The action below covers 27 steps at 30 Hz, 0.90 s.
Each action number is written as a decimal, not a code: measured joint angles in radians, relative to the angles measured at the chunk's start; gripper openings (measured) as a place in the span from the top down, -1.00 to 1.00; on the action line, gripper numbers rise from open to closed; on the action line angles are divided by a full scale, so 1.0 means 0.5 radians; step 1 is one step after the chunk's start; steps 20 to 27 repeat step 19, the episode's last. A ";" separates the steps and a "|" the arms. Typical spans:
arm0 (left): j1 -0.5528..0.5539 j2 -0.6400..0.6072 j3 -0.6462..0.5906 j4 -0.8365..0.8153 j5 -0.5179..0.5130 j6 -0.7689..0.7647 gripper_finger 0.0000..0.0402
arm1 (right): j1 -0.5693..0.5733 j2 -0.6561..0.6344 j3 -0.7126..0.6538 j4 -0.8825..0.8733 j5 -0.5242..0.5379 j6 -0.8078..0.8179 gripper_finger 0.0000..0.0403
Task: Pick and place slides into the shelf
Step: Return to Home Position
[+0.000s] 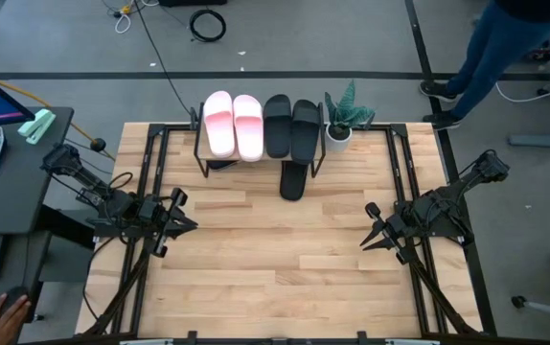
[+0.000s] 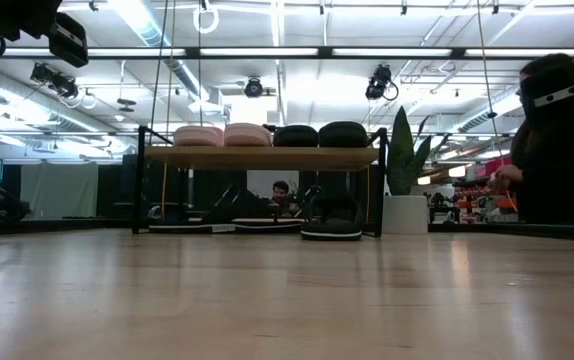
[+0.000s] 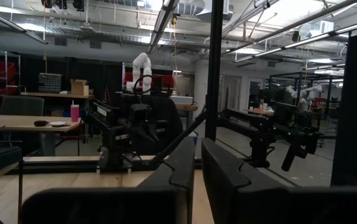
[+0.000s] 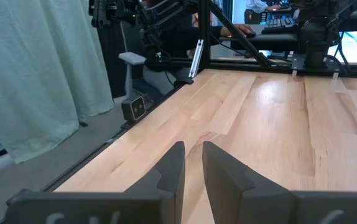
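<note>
High view: the left gripper (image 1: pixel 187 223) hangs over the left side of the table (image 1: pixel 275 268), about midway between the near and far edges, pointing toward the centre. The right gripper (image 1: pixel 366 240) hangs over the right side, likewise pointing inward. The two are well apart, and neither is near any footwear.

Wrist views: each gripper's fingers are drawn almost together, with only a thin gap between them. Nothing is held in either.

Low view: the shelf (image 2: pixel 262 156) stands at the middle of the table's far edge.
- Top board: two pale pink slides (image 1: pixel 220 125) lie side by side on the left half and two black slides (image 1: pixel 277 125) on the right half. All four are flat, and each touches or sits just beside its neighbour.
- Below the board: two thin black flip-flops (image 2: pixel 182 226) lie on the tabletop under the left and middle sections.
- A further black slide (image 1: pixel 293 180) lies under the right section (its near end projects past the shelf's front toward the table's centre).

A potted plant (image 1: pixel 344 115) stands just beside the shelf's right end. A person (image 1: pixel 491 48) stands on the floor beyond the table's far right corner.
</note>
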 joint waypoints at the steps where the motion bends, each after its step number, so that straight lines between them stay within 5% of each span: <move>1: 0.000 0.000 0.000 0.000 0.000 -0.001 0.81 | 0.000 -0.001 0.000 0.000 -0.001 0.000 0.69; 27: 0.000 0.000 0.000 0.000 0.000 0.000 0.85 | 0.001 0.000 0.000 0.000 0.000 -0.001 0.69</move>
